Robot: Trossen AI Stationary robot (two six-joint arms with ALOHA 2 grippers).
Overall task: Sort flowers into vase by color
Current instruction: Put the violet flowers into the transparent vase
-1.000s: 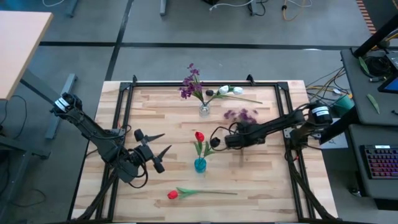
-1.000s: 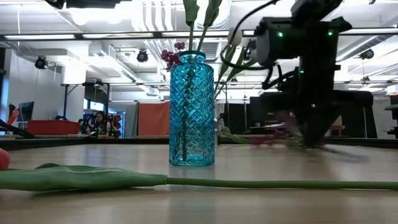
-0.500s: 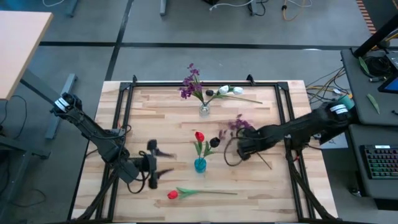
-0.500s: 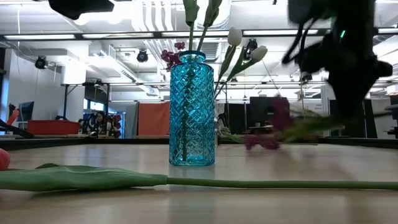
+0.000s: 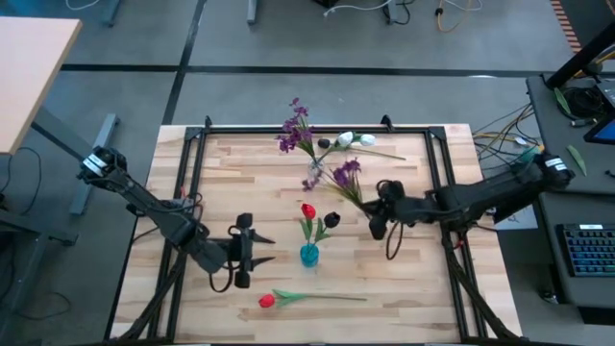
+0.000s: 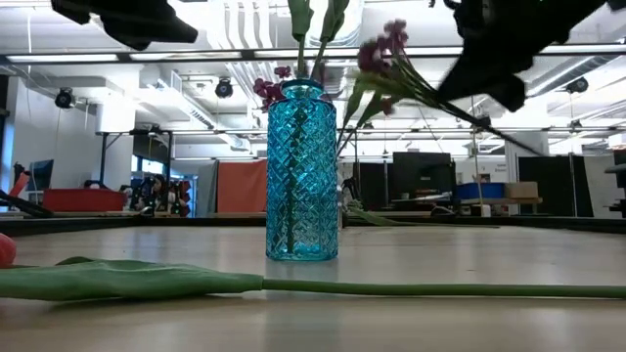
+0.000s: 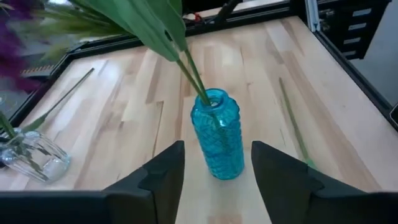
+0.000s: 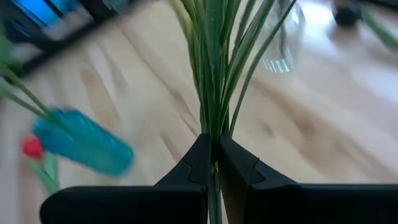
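Note:
My right gripper [image 5: 377, 211] is shut on a purple-clustered flower [image 5: 344, 175], held in the air between the two vases. The clear vase [image 5: 315, 169] near the far edge holds another purple flower [image 5: 296, 125]. The blue vase [image 5: 308, 254] at mid-table holds a red tulip [image 5: 307, 210] and a near-black bloom [image 5: 332, 220]. A second red tulip [image 5: 267, 301] lies flat near the near edge. White buds [image 5: 356, 140] lie by the far edge. My left gripper [image 5: 252, 252] is open, left of the blue vase [image 7: 216, 140] and facing it. My right gripper pinches the purple flower's bundle of green stems [image 8: 213, 127] between its two fingers, below the leaves. The fingers come from the table's right. The flower is lifted clear and slants upward, its purple head [image 6: 386, 47] pointing toward the clear vase [image 8: 283, 43].
A black metal frame [image 5: 197, 183] borders the wooden tabletop. The lying tulip's long stem [image 6: 411, 289] stretches along the near side. Bare wood lies left of the blue vase [image 6: 301, 171] and along the right side.
My right gripper has risen from the table with the purple flower and turned; the flower, lying low a second ago, is now lifted clear with its head swung toward the clear vase. My left gripper has moved toward the near edge and turned to face the blue vase.

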